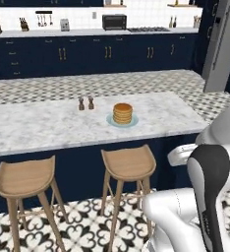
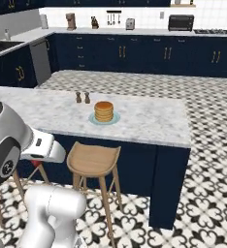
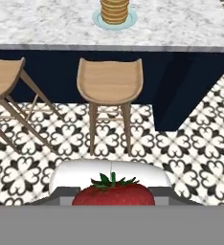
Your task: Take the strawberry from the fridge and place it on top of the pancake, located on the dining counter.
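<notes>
One strawberry [image 3: 114, 194], red with green leaves, sits at the bottom of the hand view, right at the pincer [image 3: 114, 200] and between the grey stubs of its tips; the pincer looks closed on the fruit, though the tips themselves are mostly cut off by the lower edge, so the grip is a judgement rather than a plain sight. One pancake [image 3: 115, 10] stack on a pale plate [image 3: 97, 18] lies well ahead of and above the pincer, on the counter [image 3: 47, 26], its top cropped by the frame. Two stools [image 3: 110, 83] stand between the pincer and the counter's navy base, one straight ahead, the other partly cut off to the left. Two small dark shakers [image 1: 86, 104] stand on the counter just left of the plate in the base views. Fridge [image 1: 219, 47]: a grey panel at the right edge of the left base view, only partly in frame. Step in hand, as judged: carrying the fruit toward the counter, fetching done, placing not yet done. Next move calls for raising the pincer over the stools and counter edge, centring it above the stack, then lowering and releasing gently, since so small and round a fruit may roll off.
</notes>
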{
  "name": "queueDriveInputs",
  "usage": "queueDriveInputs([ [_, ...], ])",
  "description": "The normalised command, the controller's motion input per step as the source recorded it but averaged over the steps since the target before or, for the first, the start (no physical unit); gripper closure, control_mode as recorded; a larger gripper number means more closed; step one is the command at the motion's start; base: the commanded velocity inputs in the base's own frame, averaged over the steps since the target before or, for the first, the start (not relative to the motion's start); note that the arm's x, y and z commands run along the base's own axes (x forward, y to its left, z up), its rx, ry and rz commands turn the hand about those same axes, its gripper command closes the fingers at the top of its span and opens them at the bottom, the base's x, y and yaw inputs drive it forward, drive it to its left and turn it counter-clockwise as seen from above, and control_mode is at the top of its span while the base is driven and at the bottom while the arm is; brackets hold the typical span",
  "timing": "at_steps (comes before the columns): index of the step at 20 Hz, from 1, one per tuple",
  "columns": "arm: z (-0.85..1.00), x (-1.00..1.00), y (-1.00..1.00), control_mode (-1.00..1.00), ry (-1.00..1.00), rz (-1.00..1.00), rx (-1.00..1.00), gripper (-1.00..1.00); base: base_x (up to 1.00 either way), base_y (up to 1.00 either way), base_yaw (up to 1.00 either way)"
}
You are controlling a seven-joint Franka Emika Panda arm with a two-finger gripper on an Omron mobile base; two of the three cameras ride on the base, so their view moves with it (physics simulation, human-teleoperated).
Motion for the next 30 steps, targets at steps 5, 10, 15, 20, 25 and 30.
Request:
queueDriveInputs([
  [5,0.00,0.00,0.00,1.00,0.00,0.00,0.00,1.00,0.45,0.72,-0.32],
  [10,0.00,0.00,0.00,1.00,0.00,0.00,0.00,1.00,0.51,-0.04,0.04],
  [15,0.00,0.00,0.00,1.00,0.00,0.00,0.00,1.00,0.40,-0.22,0.12],
  [20,0.00,0.00,0.00,1.00,0.00,0.00,0.00,1.00,0.65,-0.11,0.06],
  [25,0.00,0.00,0.00,1.00,0.00,0.00,0.00,1.00,0.82,0.00,0.00],
  [30,0.00,0.00,0.00,1.00,0.00,0.00,0.00,1.00,0.79,0.00,0.00],
])
